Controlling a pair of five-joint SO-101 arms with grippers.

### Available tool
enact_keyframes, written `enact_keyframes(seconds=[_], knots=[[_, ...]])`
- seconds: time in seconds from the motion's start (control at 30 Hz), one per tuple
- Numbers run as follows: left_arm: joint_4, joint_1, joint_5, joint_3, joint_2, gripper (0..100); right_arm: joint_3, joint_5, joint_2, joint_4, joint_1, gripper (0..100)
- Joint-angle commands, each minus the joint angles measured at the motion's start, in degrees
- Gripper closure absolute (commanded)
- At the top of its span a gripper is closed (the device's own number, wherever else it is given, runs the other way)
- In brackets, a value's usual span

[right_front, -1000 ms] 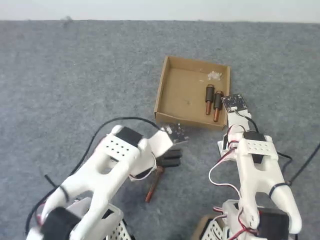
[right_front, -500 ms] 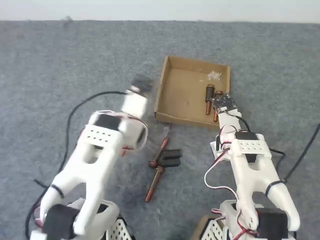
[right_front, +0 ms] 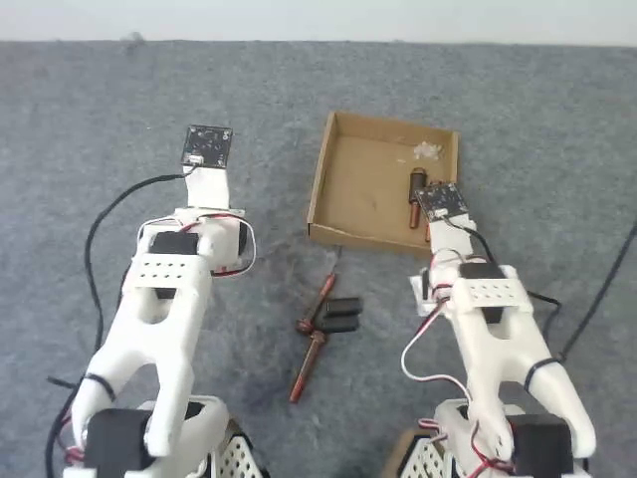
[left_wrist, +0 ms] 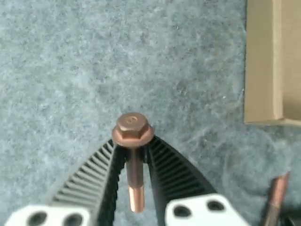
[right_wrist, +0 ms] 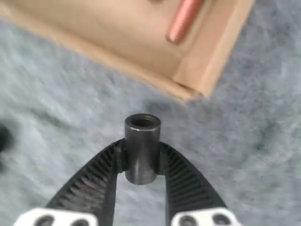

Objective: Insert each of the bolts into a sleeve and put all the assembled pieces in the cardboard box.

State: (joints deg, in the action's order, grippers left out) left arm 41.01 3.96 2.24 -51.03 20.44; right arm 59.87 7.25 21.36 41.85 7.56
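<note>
Left gripper (left_wrist: 134,143), ribbed jaws clamped on copper hex-head bolt (left_wrist: 133,129); right gripper (right_wrist: 141,146) pinching smooth black tubular sleeve (right_wrist: 141,162).

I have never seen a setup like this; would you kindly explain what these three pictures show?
These are two small white robot arms, each ending in a gripper. The overhead picture looks down on both; the other two come from cameras on the wrists, looking along the fingers. The left gripper holds a copper bolt; the right gripper holds a black sleeve. On the grey mat lie two loose bolts, two more sleeves and a cardboard box with two finished pieces inside.
</note>
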Motion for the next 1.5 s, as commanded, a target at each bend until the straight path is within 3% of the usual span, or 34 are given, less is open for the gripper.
enact_keyframes(seconds=[0.0, 0.2, 0.33, 0.73, 1.03, 1.47], knots=[[-4.2, 1.4, 0.4, -0.8, 0.6, 99, -3.5, -10.5, 0.6, -2.0, 4.7, 99.2], [-5.2, 4.2, 0.4, -1.2, 0.6, 99, -3.5, -10.7, 0.7, -3.6, 8.4, 99.2], [-5.3, 3.9, 0.4, -1.2, 0.5, 99, -3.5, -10.7, 0.7, -10.2, 8.6, 99.2], [-7.5, 4.1, 0.4, -1.6, 0.1, 99, -3.4, -10.6, 0.0, -46.6, 9.4, 99.2], [-7.6, 3.9, 0.4, -1.6, 0.0, 99, -3.1, -10.8, -0.9, -63.2, 12.0, 99.2], [-7.6, 3.8, 0.4, -1.6, -0.1, 99, -3.2, -10.6, -22.3, -90.5, 13.1, 99.3]])
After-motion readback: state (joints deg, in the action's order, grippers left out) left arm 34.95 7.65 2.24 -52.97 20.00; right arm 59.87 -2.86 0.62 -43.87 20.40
